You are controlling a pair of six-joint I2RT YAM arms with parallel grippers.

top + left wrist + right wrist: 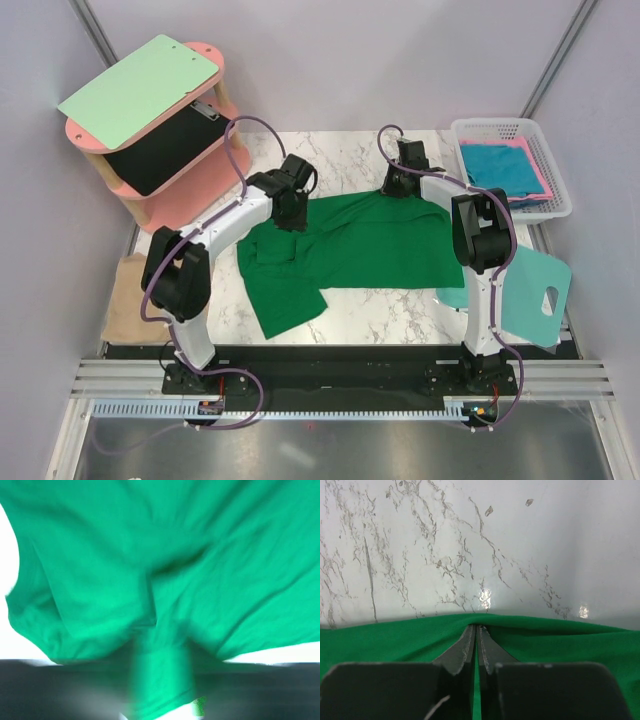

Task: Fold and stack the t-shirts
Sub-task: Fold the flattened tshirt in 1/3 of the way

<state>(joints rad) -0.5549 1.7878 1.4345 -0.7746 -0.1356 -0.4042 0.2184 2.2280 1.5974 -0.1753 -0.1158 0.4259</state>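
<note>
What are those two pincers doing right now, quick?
Left pincer: partly open, over the dark green t-shirt.
Right pincer: closed, pinching that t-shirt's edge.

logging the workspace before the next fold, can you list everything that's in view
dark green cloth t-shirt: one, dark green, spread across the middle of the table
tan-beige cloth: one, tan, table's left edge
teal-blue cloth: one, teal-blue, in the basket, on top
pink cloth: one, pink, in the basket, under the teal-blue one
white plastic mesh basket: one, white, far right corner
flat mint-teal board with a hole: one, mint-teal, near right edge
pale green clipboard: one, pale green, on top of the shelf
black panel: one, black, shelf's lower tier
pink two-tier shelf: one, pink, far left
white marble table: one, white, grey veins
left gripper: over the shirt's left part, jaws partly open
right gripper: shut on the shirt's far edge
</note>
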